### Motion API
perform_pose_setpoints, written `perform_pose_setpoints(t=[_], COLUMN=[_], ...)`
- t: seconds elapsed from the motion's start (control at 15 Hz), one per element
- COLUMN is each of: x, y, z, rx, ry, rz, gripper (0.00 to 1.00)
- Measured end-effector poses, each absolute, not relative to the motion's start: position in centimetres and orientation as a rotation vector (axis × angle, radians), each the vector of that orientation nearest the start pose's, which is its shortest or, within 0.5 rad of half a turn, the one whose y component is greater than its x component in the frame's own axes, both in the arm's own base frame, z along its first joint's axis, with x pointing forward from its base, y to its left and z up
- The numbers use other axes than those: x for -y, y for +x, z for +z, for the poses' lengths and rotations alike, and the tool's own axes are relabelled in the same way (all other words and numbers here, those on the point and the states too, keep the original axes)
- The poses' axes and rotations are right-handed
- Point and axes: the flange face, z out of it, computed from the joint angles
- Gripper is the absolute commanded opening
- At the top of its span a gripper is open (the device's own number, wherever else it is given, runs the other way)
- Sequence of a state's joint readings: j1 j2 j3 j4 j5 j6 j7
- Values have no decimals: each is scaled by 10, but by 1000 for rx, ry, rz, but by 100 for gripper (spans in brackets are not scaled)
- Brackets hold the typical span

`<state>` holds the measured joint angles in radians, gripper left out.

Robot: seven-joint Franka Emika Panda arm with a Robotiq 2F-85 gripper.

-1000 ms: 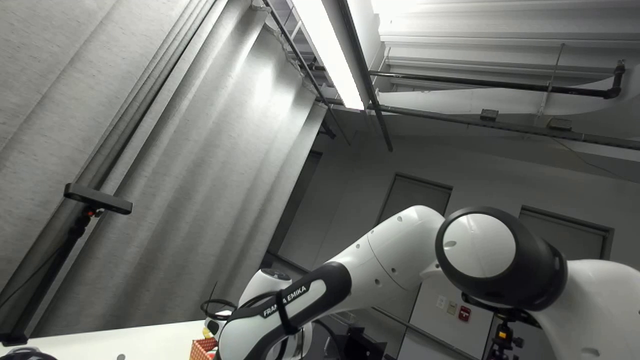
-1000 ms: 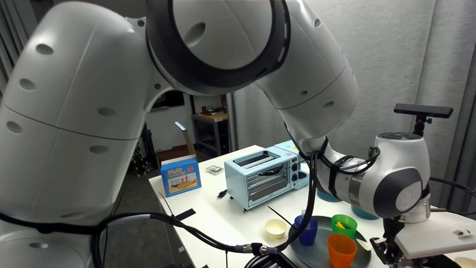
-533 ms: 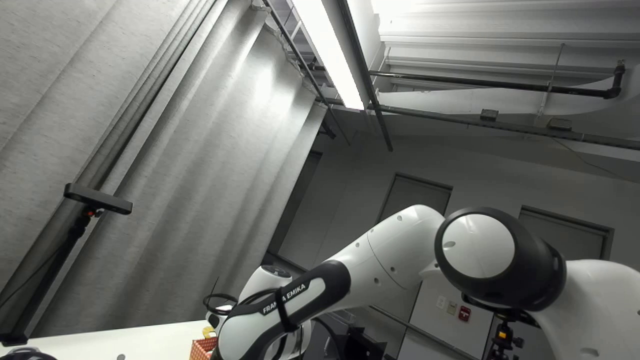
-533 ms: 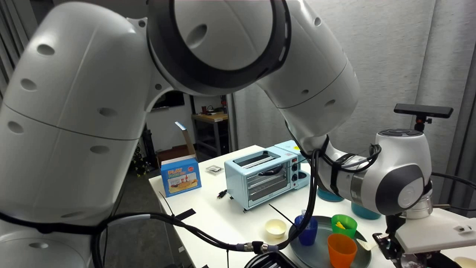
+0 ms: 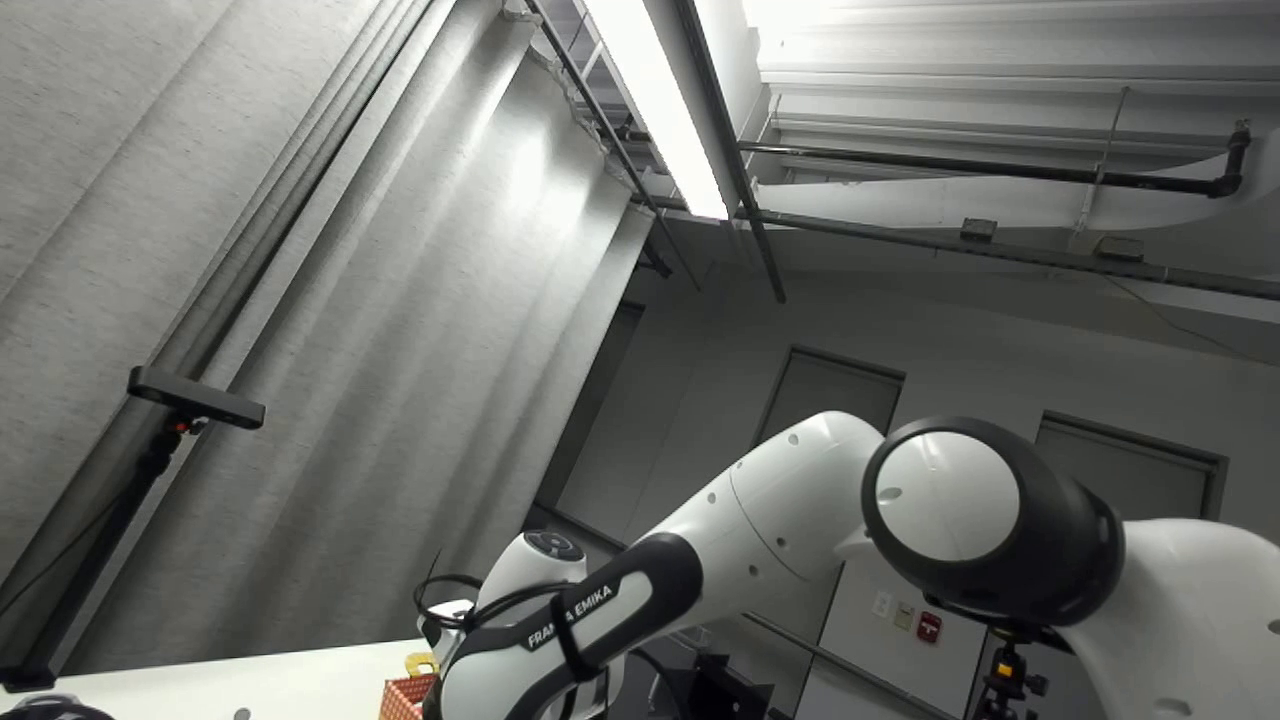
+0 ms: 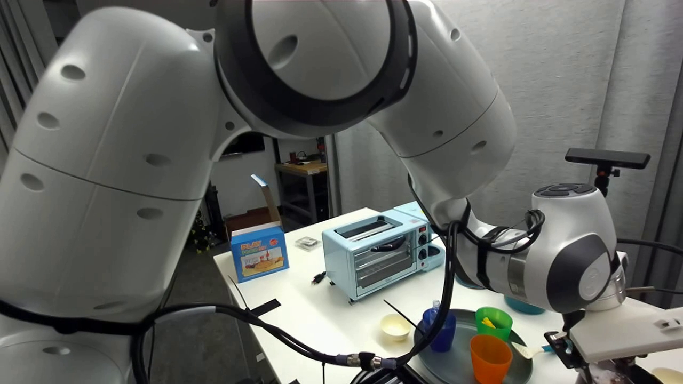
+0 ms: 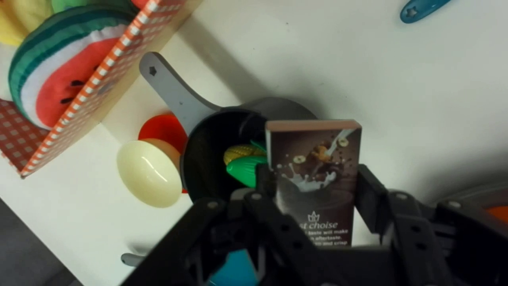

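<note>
My gripper (image 7: 315, 186) is shut on a brown box (image 7: 313, 159) with a milk-splash print. A dark finger presses each side of the box. In the wrist view the box overlaps the right part of a black pot (image 7: 204, 147) with a grey handle (image 7: 172, 85). I cannot tell whether the box is above the pot or partly inside it. A toy corn (image 7: 240, 153) in yellow and green lies in the pot, partly hidden by the box. In an exterior view the hand (image 6: 581, 272) is at the right, and the box shows only in part at the bottom edge.
A red-checked basket (image 7: 89, 90) holds a plush watermelon (image 7: 69, 75). A cream bowl (image 7: 149, 174) and red bowl (image 7: 163, 129) touch the pot's side. A grey plate (image 6: 432, 360) bears blue, green and orange cups (image 6: 490, 360). A toaster oven (image 6: 381, 256) stands behind; cables hang from the arm.
The arm has shifted slightly and the hand has tilted a little in both exterior views. A spatula's blue handle now shows beside the gripper. The box stays held.
</note>
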<state>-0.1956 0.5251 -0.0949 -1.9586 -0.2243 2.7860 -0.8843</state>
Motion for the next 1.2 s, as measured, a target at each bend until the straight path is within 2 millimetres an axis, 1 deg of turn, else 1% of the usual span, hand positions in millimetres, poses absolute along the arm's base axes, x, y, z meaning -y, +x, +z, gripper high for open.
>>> perform_pose_setpoints(t=[0.13,0.33,0.53,0.67,0.8,1.0,1.2], x=[176,194,205,206,204,197,193], y=[626,649,668,676,680,680,678], z=[239,253,258,254,246,234,225], rx=[1342,1310,1281,1271,1258,1228,1199], ry=[-3183,-3250,-3291,-3299,-3298,-3289,-3282], rz=[-299,-360,-407,-418,-410,-371,-316], gripper=[28,28,28,28,28,28,28])
